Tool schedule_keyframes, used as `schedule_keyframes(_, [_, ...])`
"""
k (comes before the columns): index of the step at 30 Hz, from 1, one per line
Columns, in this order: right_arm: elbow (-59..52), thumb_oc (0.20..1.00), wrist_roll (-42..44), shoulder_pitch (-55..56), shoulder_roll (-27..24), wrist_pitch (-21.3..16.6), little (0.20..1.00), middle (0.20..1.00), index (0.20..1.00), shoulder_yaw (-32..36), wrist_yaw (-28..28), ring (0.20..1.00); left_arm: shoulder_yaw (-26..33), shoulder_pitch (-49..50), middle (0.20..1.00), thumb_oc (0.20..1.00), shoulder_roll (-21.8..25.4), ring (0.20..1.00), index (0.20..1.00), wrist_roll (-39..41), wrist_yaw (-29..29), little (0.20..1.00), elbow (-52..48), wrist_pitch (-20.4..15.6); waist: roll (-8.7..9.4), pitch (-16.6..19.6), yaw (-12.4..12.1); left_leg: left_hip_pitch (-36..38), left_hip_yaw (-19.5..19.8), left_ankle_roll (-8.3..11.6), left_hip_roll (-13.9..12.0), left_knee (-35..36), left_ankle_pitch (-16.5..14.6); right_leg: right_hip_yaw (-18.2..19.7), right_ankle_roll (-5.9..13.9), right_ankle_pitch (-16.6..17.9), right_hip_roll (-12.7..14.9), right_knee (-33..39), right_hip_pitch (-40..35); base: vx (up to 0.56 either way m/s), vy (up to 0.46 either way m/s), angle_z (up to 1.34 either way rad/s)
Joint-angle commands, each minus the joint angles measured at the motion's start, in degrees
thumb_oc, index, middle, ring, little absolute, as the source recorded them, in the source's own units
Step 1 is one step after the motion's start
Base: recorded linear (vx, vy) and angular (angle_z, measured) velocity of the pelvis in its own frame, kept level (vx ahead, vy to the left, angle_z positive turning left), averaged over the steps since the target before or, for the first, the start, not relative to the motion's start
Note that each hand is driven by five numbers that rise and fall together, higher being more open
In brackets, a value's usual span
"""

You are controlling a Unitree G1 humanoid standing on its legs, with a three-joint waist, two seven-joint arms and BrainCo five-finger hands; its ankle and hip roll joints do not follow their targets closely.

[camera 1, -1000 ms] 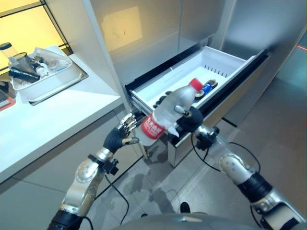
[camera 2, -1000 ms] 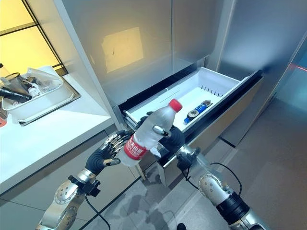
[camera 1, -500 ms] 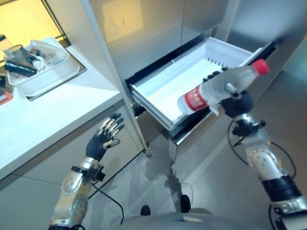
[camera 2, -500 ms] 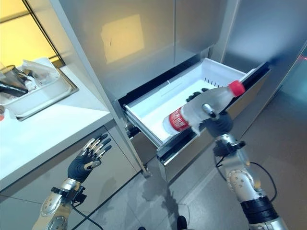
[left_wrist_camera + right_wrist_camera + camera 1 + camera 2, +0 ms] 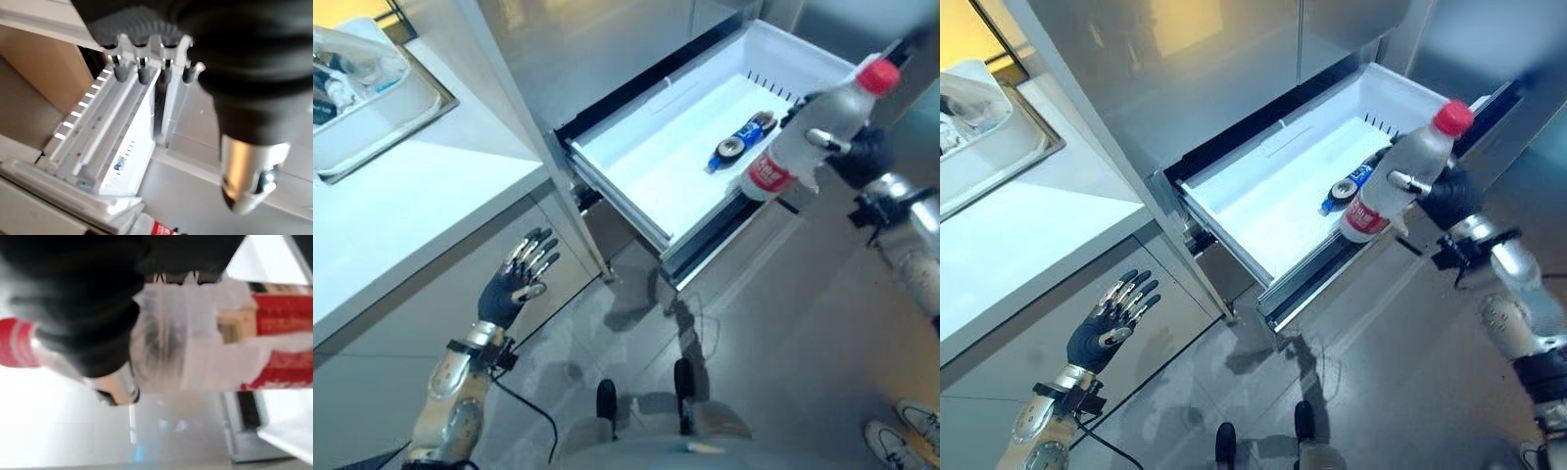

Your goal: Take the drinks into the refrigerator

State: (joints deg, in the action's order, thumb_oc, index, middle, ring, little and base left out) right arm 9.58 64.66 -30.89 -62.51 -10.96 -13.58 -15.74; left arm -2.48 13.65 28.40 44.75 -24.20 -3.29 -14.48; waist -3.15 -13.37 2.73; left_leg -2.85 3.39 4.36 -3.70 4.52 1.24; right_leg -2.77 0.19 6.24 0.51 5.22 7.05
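R robot hand is clamped round a clear plastic bottle w/ red cap and red label, fingers and thumb wrapped on the body just above the label; the right wrist view shows the same grip from close, dark cover over the bottle's middle, label to one side, cap to the other. Bottle is tilted, cap up and toward the robot's right, base down-left, held in the air over the front right edge of the open fridge drawer, not touching it as far as I can tell. Drawer is pulled out of the steel refrigerator, white inside, dark front edge. Inside the drawer, toward its right side, lies a small blue-labelled bottle on its side, blue cap toward the lower left, near the held bottle's base but apart from it. L robot hand hangs low in front of the cabinet face under the white counter, fingers spread and straight, holding nothing, well apart from drawer and bottle. On the counter's far left sits a white tub in a metal tray, w/ mixed items inside, too cut off to name. A pair of white shoes shows on the floor at lower right.
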Motion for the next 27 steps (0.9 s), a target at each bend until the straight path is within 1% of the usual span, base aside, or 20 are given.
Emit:
schedule_keyframes(1, [2.4, 0.2, -2.4, -16.9, -4.6, -3.3, 0.2, 0.2, 0.2, -6.1, 0.1, 0.2, -0.8, -1.8, 1.0, 1.0, 6.4, 1.0, 1.0, 2.2, -0.2, 1.0, -3.2, -3.6, 4.44, -1.8, -2.1, -1.6, 1.3, -3.35, 3.3, -2.6, -2.5, -1.6, 3.4, -9.7, 2.1, -9.2, 2.5, -0.04, -0.054, 0.05])
schedule_keyframes(2, [2.8, 0.2, -3.2, -19.5, -5.8, -3.0, 0.2, 0.2, 0.2, -8.5, -0.1, 0.2, -0.9, -2.0, 1.0, 1.0, 6.6, 1.0, 1.0, 2.2, 0.0, 1.0, -3.3, -3.7, 4.57, -2.4, -2.3, -2.4, 1.3, -3.29, 3.2, -2.8, -2.3, -1.6, 3.41, -9.6, 2.1, -9.4, 3.3, -0.03, -0.044, 0.04])
schedule_keyframes(5, [4.8, 0.2, -3.2, -23.8, -6.6, -3.2, 0.2, 0.2, 0.2, -11.8, 0.2, 0.2, -1.2, -2.2, 1.0, 1.0, 6.3, 1.0, 1.0, 1.9, 0.3, 1.0, -3.5, -3.8, 4.6, -3.0, -2.4, -3.3, 1.6, -3.19, 3.3, -3.2, -2.2, -1.7, 3.35, -9.7, 2.0, -9.9, 4.2, -0.01, -0.04, 0.07])
schedule_keyframes(6, [5.9, 0.2, -3.5, -27.7, -7.2, -3.2, 0.2, 0.2, 0.2, -14.4, 0.5, 0.2, -1.8, -2.5, 1.0, 1.0, 6.8, 1.0, 1.0, 1.6, 0.7, 1.0, -3.4, -4.0, 4.93, -4.1, -3.0, -4.0, 1.9, -3.11, 3.3, -3.5, -2.1, -1.7, 3.33, -9.9, 1.9, -10.4, 4.9, 0.0, -0.044, 0.12])
schedule_keyframes(7, [6.1, 0.2, -3.5, -28.3, -7.1, -3.2, 0.2, 0.2, 0.2, -15.0, 0.5, 0.2, -1.8, -2.6, 1.0, 1.0, 6.7, 1.0, 1.0, 1.6, 0.7, 1.0, -3.3, -4.0, 4.82, -4.1, -2.9, -4.1, 1.9, -3.11, 3.3, -3.5, -2.1, -1.7, 3.33, -9.9, 1.9, -10.5, 5.0, -0.02, -0.035, 0.11])
schedule_keyframes(9, [7.1, 0.2, -3.6, -32.7, -8.0, -3.1, 0.2, 0.2, 0.2, -18.8, 0.4, 0.2, -2.1, -2.7, 1.0, 1.0, 7.0, 1.0, 1.0, 1.4, 1.1, 1.0, -3.7, -4.1, 4.82, -4.8, -3.2, -4.7, 2.0, -3.0, 3.3, -3.7, -1.9, -1.6, 3.25, -10.1, 1.7, -10.8, 5.8, -0.01, -0.024, 0.04])
schedule_keyframes(12, [10.1, 0.2, -3.9, -37.9, -8.2, -3.2, 0.2, 0.2, 0.2, -22.9, 0.5, 0.2, -3.1, -3.2, 1.0, 1.0, 7.6, 1.0, 1.0, 1.2, 1.8, 1.0, -3.8, -4.4, 5.22, -5.9, -3.8, -5.4, 2.3, -2.71, 3.2, -3.6, -1.6, -1.8, 3.18, -10.1, 1.6, -10.8, 6.4, 0.0, -0.032, 0.05])
schedule_keyframes(15, [13.3, 0.2, -4.7, -40.5, -7.1, -3.3, 0.2, 0.2, 0.2, -25.0, 1.3, 0.2, -3.4, -3.8, 1.0, 1.0, 7.8, 1.0, 1.0, 0.9, 2.5, 1.0, -4.1, -4.8, 5.26, -6.8, -4.0, -5.7, 2.4, -2.53, 3.1, -3.5, -1.3, -2.0, 3.12, -10.0, 1.5, -10.6, 6.6, 0.0, -0.016, 0.02])
schedule_keyframes(19, [14.6, 0.2, -6.1, -42.1, -5.7, -3.2, 0.2, 0.2, 0.2, -26.6, 1.7, 0.2, -3.3, -4.4, 1.0, 1.0, 8.1, 1.0, 1.0, 0.5, 3.6, 1.0, -4.1, -5.2, 5.45, -7.9, -4.2, -6.2, 2.4, -2.41, 3.0, -3.5, -1.0, -1.8, 3.06, -9.6, 1.4, -10.5, 7.2, -0.02, -0.013, 0.04])
schedule_keyframes(21, [15.9, 0.2, -8.6, -42.7, -4.9, -2.4, 0.2, 0.2, 0.2, -28.3, 1.8, 0.2, -3.4, -4.6, 1.0, 1.0, 8.4, 1.0, 1.0, -0.1, 4.3, 1.0, -4.2, -5.5, 5.76, -8.8, -4.5, -6.5, 2.4, -2.27, 2.8, -3.3, -0.7, -1.8, 3.09, -9.5, 1.3, -10.4, 7.7, 0.0, 0.0, 0.0])
schedule_keyframes(27, [18.4, 0.2, -12.4, -41.1, -3.7, -1.6, 0.2, 0.2, 0.2, -29.6, 2.1, 0.2, -3.8, -4.6, 1.0, 1.0, 8.9, 1.0, 1.0, -1.1, 5.3, 1.0, -4.9, -5.9, 5.41, -9.9, -4.7, -6.8, 3.0, -2.1, 2.8, -2.5, 0.0, -2.1, 3.03, -9.6, 1.2, -10.4, 8.0, 0.0, 0.0, 0.0])
